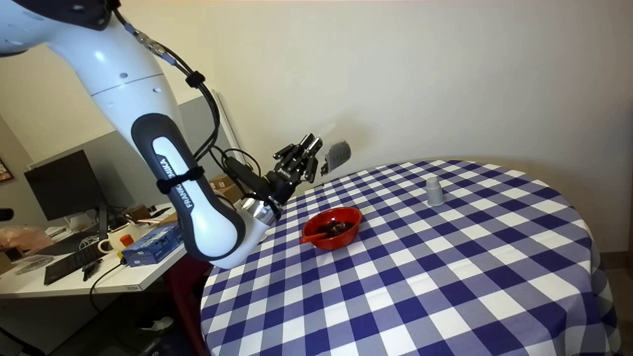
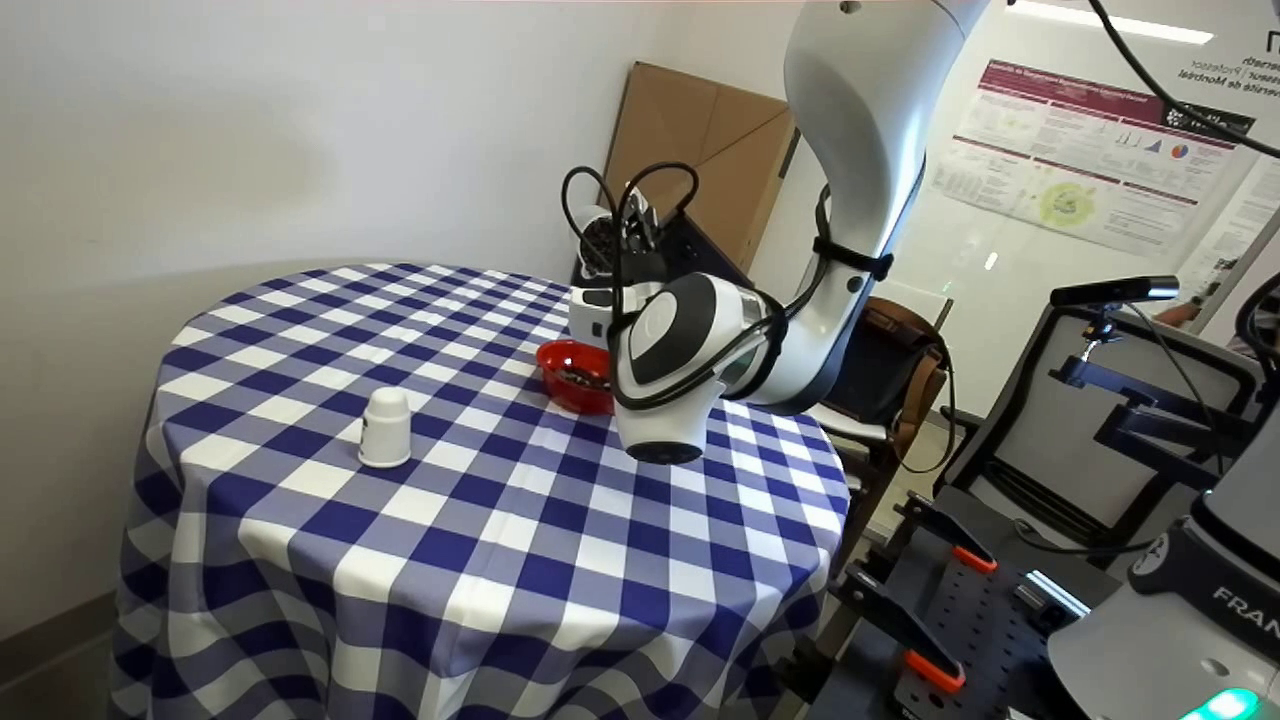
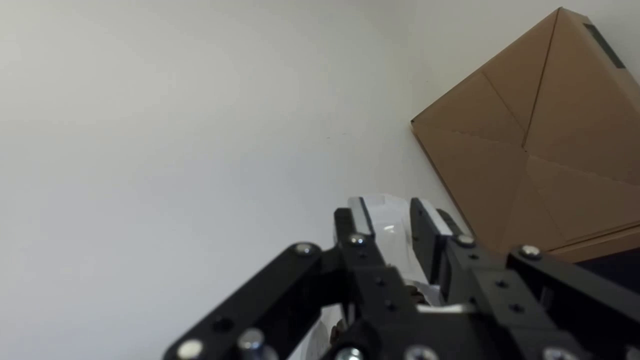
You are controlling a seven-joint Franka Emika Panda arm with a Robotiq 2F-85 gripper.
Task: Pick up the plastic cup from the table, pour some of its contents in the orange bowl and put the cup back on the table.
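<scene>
The plastic cup [image 1: 338, 155] is grey and translucent. It hangs in the air, tilted, with its mouth toward the lower left and dark contents at the mouth. It also shows in an exterior view [image 2: 598, 243] beside the gripper. My gripper [image 1: 312, 142] is shut on a clear part of the cup; that part shows between the fingers in the wrist view [image 3: 392, 240]. The fingers hide most of the cup there. The orange bowl [image 1: 341, 241] stands below on the checkered table [image 1: 410, 282], with dark pieces and a red handle-like piece inside. The arm partly covers the bowl [image 2: 556, 385].
A small whitish container [image 1: 435, 192] stands on the table, apart from the bowl; it also shows in an exterior view [image 2: 386, 430]. A wall runs behind the table. A large cardboard box [image 2: 690, 150] leans there. A cluttered desk [image 1: 118, 277] stands beside the table.
</scene>
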